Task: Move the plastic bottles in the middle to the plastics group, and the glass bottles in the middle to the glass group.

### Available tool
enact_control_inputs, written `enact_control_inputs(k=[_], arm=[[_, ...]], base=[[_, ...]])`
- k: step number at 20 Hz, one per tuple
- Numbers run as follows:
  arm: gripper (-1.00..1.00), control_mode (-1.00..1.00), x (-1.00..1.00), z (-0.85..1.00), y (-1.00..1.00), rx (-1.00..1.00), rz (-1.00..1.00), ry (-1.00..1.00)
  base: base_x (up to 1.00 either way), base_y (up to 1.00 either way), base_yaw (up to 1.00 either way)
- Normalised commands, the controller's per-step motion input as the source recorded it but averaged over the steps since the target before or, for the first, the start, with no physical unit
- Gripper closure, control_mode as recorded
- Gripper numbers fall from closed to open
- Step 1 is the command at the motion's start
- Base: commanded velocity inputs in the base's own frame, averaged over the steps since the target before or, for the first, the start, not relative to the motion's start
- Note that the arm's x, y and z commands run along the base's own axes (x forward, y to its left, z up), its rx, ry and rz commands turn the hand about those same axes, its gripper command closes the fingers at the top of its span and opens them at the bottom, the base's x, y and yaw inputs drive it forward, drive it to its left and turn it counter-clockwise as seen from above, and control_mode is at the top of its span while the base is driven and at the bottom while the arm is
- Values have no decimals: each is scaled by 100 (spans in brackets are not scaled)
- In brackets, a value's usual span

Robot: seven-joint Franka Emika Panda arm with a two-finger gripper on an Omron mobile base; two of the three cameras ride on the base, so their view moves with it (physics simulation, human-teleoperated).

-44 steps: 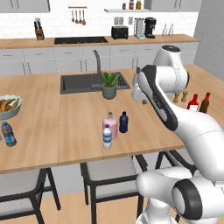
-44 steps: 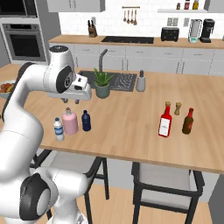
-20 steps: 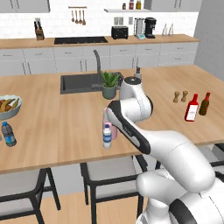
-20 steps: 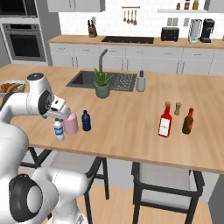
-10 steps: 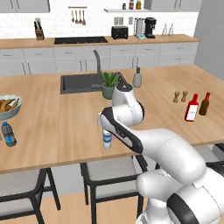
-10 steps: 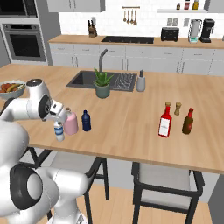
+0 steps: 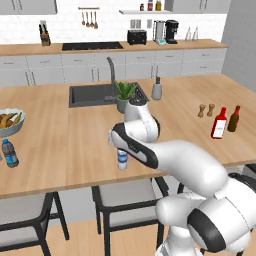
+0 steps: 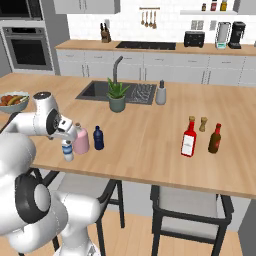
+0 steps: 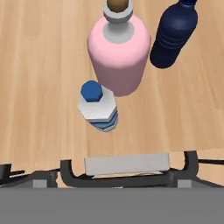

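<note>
The pincer [image 9: 124, 173] has swung down with jaws apart; the clear plastic bottle [image 9: 98, 107] stands just ahead, ready for grasping.

I'm looking across a long wooden island counter [image 7: 60, 150] with a dark inset sink [image 7: 90, 94] and curved faucet [image 7: 111, 67], and two dark-framed stools with grey seats [image 7: 125, 192] tucked under its near edge over a light wood floor [image 7: 75, 240]. Behind it, grey cabinets [image 8: 150, 72] run beneath a wood-topped back counter with a black cooktop [image 7: 92, 46], knife block [image 8: 105, 32], toaster [image 7: 136, 36] and coffee maker [image 7: 172, 31] against a white tiled wall [image 7: 70, 22]. A built-in oven [image 8: 27, 47] sits at the left of the right base view.
</note>
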Motion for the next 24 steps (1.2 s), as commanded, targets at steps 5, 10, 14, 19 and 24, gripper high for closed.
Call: enact_control_inputs(k=[5,10,14,19,24], arm=[[-100,-100,12,0,0,0,0,5],[-100,-100,16,-2,1,0,0,3],[-100,-100,15,-11,7,0,0,2],[-100,-100,12,-13,9,0,0,3],[-100,-100,7,-11,10,0,0,4]], base=[[0,0,0],[0,0,0],[0,0,0],[0,0,0],[0,0,0]])
